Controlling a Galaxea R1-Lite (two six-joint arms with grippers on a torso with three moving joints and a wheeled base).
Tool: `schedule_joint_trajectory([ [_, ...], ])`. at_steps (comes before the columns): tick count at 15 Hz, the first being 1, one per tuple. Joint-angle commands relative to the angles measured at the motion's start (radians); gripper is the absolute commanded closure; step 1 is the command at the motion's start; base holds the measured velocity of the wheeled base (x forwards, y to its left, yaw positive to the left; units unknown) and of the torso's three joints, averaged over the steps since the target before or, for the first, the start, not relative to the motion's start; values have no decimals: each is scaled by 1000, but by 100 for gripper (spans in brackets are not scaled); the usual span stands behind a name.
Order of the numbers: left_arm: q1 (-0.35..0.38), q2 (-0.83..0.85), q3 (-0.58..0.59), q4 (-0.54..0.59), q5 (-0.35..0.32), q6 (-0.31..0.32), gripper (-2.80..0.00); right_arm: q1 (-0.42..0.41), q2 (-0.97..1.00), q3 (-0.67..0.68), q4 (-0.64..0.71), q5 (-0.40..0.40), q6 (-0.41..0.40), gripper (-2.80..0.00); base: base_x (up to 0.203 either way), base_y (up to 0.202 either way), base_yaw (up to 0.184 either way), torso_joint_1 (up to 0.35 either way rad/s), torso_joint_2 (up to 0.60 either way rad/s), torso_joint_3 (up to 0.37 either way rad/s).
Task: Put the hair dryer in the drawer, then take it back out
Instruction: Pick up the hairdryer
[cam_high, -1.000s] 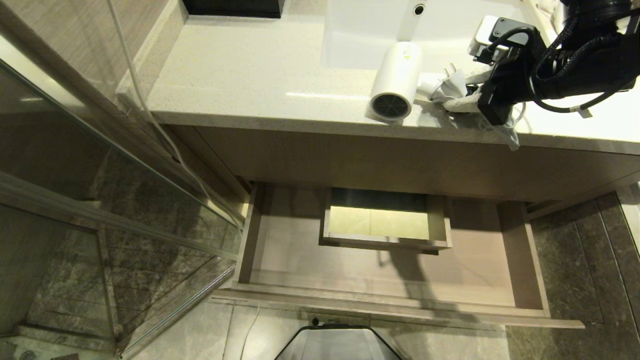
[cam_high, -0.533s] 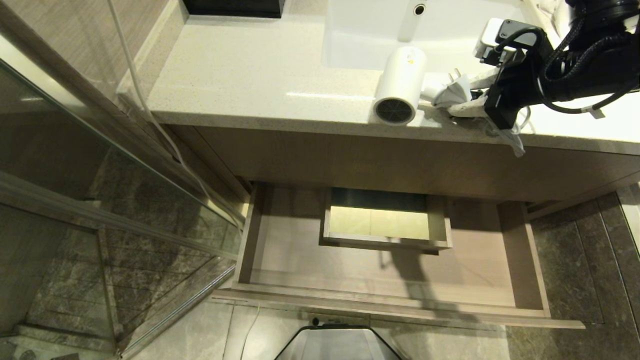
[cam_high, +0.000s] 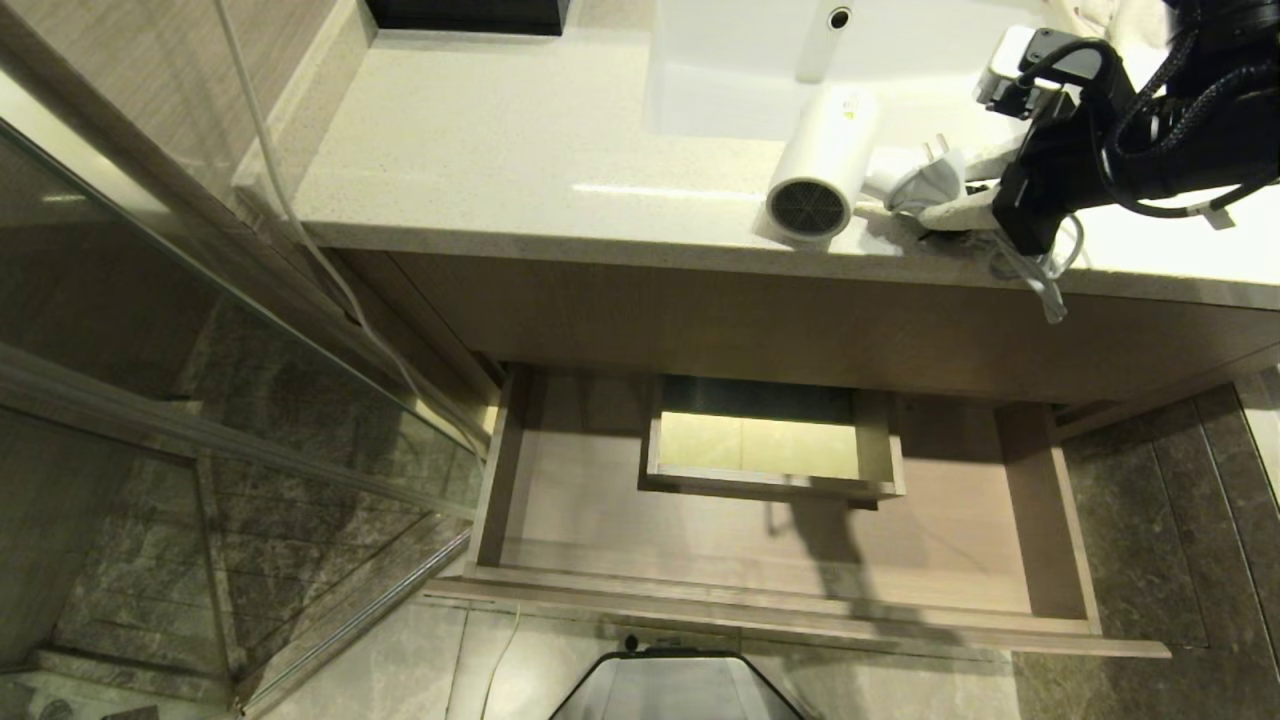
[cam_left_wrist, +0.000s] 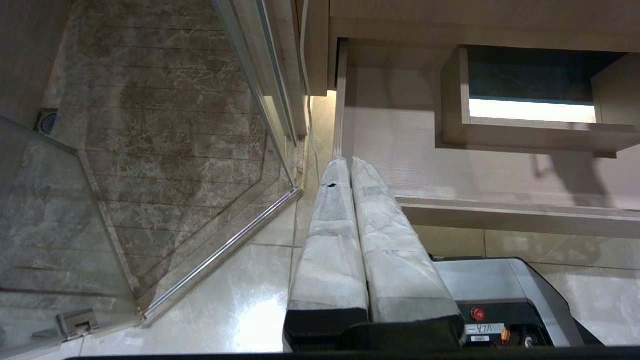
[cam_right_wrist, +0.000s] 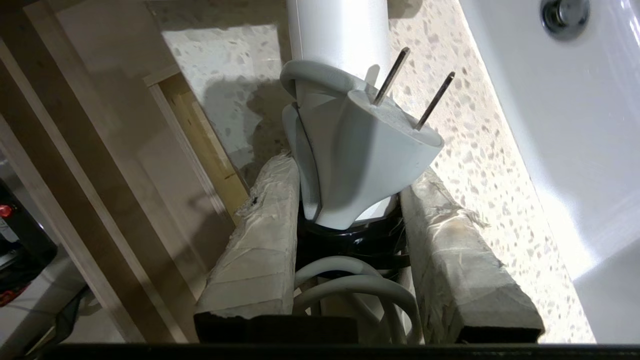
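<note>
The white hair dryer (cam_high: 825, 165) is over the stone countertop (cam_high: 480, 140) near its front edge, with its dark grille facing me. Whether it touches the counter I cannot tell. My right gripper (cam_high: 945, 190) is shut on its bundled cord and handle, to the right of the barrel. In the right wrist view the padded fingers (cam_right_wrist: 260, 220) flank the white plug (cam_right_wrist: 367, 145) and the black-tied cord coils. Below, the light-wood drawer (cam_high: 780, 610) stands pulled out and holds nothing. My left gripper (cam_left_wrist: 347, 162) hangs parked and shut by the drawer's (cam_left_wrist: 500, 175) left front corner.
A white sink basin (cam_high: 740, 60) lies behind the dryer. The drawer's rear centre has a boxed cutout (cam_high: 770, 485). A glass shower door (cam_high: 200, 400) stands to the left of the vanity. My base (cam_high: 680, 685) is just in front of the drawer.
My right gripper has carried the hair dryer to the right and a little further back over the counter. The drawer and left arm have not moved.
</note>
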Motion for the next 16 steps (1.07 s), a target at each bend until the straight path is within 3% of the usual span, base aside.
schedule_joint_trajectory([
  [1,1,0,1,0,0,0,0,-4,-25,0,-6,3,16,0,0,0,0,0,0,0],
  [16,1,0,1,0,0,0,0,-18,-102,10,-2,3,20,0,0,0,0,0,0,0],
])
